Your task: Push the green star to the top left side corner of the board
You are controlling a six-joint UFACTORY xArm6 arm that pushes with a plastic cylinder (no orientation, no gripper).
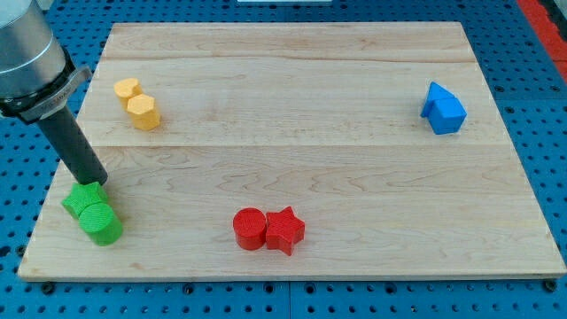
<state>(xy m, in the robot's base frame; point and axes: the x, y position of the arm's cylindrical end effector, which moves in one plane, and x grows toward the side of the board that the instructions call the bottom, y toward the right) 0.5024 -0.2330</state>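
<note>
Two green blocks sit touching near the board's bottom left corner. The upper one (82,200) has an angular outline and looks like the green star. The lower one (103,225) is rounder. My tip (96,182) rests at the upper edge of the upper green block, touching it or nearly so. The dark rod slants up to the view's left from there and hides part of that block's top edge. The board's top left corner (117,30) lies far above the green blocks.
Two yellow blocks (136,103) sit touching near the upper left, between the green blocks and the top left corner. A red cylinder (250,229) and a red star (285,229) touch at the bottom centre. A blue block (443,108) sits at the right.
</note>
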